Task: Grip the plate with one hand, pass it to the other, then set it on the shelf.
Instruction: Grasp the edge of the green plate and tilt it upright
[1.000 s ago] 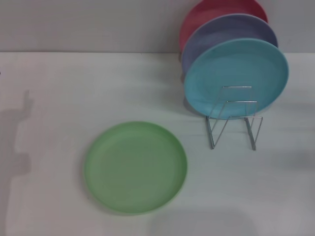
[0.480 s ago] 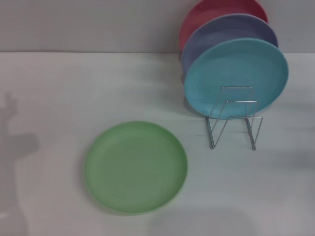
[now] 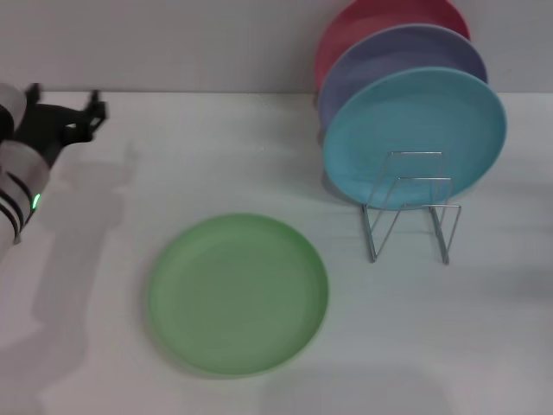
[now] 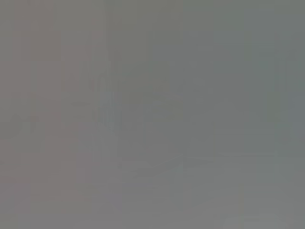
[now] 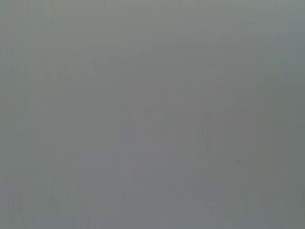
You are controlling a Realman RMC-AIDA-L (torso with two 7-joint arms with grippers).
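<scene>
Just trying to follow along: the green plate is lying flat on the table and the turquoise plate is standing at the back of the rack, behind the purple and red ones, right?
Not quite. The head view shows the turquoise plate at the front of the rack, with the purple plate and red plate behind it. The green plate does lie flat on the table.

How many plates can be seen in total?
4: the green plate flat on the table; turquoise, lavender and red upright in the rack. More may be hidden behind.
</scene>
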